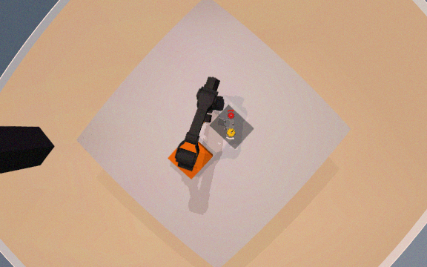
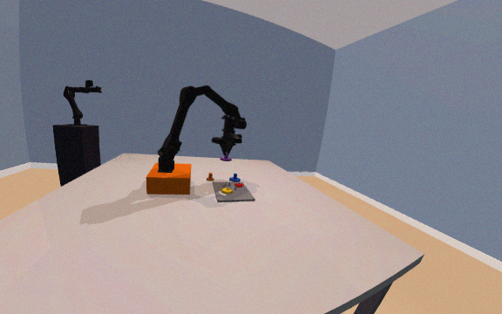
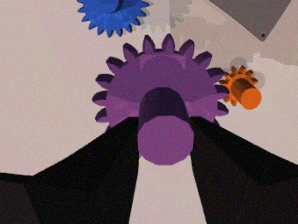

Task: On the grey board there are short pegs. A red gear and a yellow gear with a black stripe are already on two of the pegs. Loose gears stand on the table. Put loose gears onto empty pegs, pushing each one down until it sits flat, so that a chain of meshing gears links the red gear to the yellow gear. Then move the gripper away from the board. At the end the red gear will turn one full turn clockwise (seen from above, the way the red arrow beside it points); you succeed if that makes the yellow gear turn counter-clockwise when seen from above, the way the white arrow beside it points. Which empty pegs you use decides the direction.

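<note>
My gripper point(image 2: 226, 155) point(image 3: 164, 127) is shut on the stem of a purple gear point(image 2: 226, 160) point(image 3: 162, 75), holding it level, well above the table. A blue gear point(image 2: 234, 180) point(image 3: 111, 15) and a small orange gear point(image 2: 210, 178) point(image 3: 250, 98) stand on the table beside the grey board point(image 1: 244, 130) point(image 2: 244, 196) point(image 3: 260, 20). The arm hides both in the overhead view. The red gear point(image 1: 229, 115) point(image 2: 239, 185) and the yellow gear point(image 1: 229, 133) point(image 2: 227, 190) sit on the board. Short grey pegs stand between them; their number is unclear.
The arm's orange base block point(image 1: 204, 157) point(image 2: 169, 184) stands to the left of the board. A dark pedestal point(image 1: 10, 148) point(image 2: 77, 150) with another arm point(image 2: 74, 102) stands beyond the table point(image 1: 143, 111) point(image 2: 146, 262).
</note>
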Motion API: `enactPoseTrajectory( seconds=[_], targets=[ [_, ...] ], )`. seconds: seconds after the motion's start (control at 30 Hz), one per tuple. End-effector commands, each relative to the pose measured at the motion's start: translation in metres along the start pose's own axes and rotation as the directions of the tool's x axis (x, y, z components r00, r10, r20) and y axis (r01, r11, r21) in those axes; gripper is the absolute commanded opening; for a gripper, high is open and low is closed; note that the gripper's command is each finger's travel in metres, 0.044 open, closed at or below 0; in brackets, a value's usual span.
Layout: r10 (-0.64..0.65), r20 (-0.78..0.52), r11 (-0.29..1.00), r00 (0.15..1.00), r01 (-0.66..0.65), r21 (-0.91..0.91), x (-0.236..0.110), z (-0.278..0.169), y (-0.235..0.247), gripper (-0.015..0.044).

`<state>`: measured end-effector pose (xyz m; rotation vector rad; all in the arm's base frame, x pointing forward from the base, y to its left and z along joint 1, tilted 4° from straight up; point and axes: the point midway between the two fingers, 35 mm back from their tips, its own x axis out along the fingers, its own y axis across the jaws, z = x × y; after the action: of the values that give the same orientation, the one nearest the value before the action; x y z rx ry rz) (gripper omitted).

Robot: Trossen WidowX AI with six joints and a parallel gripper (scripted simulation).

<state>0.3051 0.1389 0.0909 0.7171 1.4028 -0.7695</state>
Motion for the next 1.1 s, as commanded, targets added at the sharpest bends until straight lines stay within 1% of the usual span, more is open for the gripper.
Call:
enactPoseTrajectory(
  seconds=[0.0, 1.07],
  targets=[
    [-0.001, 0.005, 1.000, 1.000, 0.001, -0.004, 0.005, 0.011, -0.004, 0.0000],
    [-0.008, 0.012, 1.000, 1.000, 0.008, -0.002, 0.041, 0.081, -0.041, 0.0000]
  ],
)
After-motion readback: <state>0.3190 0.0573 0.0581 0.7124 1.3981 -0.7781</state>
